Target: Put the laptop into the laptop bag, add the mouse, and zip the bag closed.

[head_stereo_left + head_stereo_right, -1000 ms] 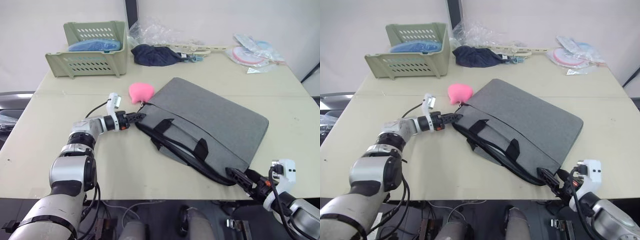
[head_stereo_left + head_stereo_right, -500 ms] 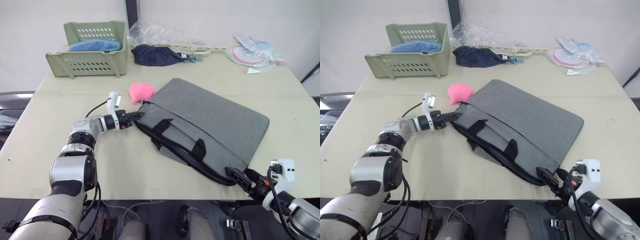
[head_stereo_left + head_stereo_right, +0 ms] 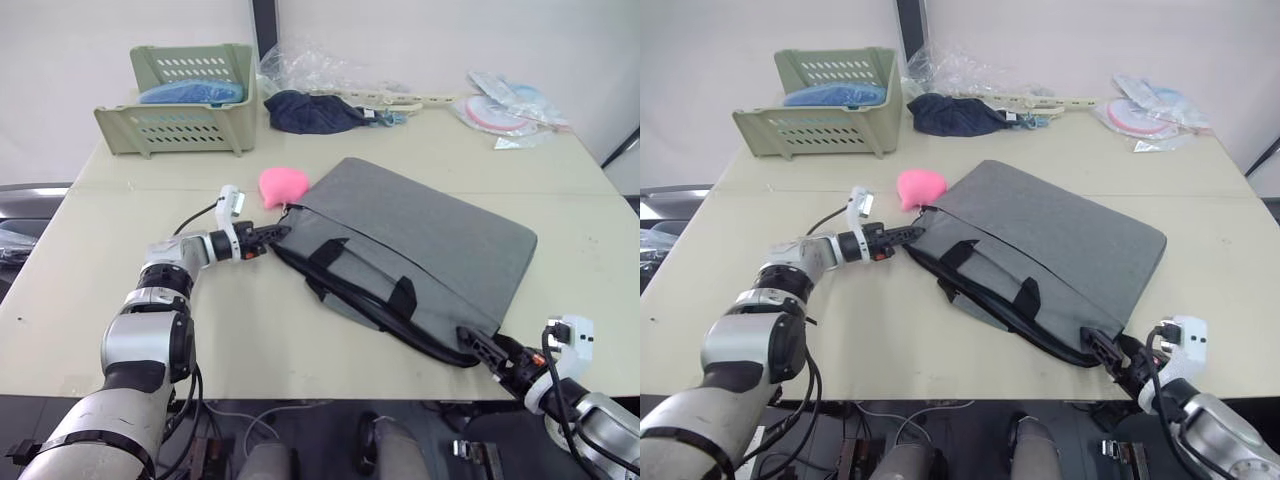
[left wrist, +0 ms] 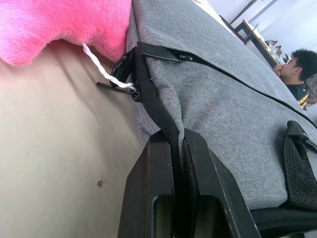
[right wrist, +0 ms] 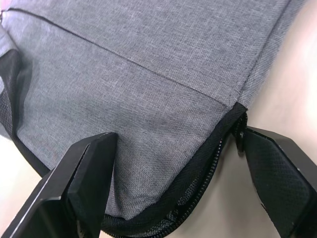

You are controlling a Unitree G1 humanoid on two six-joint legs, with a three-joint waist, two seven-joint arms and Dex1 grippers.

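Right wrist view puts our right gripper [image 5: 168,193], jaws spread, straddling the near corner of the laptop bag [image 3: 420,240], zipper end [image 5: 239,135] beside one finger, bag's long axis running diagonally away twd our left gripper [image 3: 268,235], clenched on the far corner's trim.

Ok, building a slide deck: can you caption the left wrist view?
Left hand shut on the black trim at the corner of the grey laptop bag, beside a fuzzy pink lump.

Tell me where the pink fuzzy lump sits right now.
In the left eye view the pink fuzzy lump lies left of the table's middle, touching the laptop bag's far left corner, just beyond the left claw.
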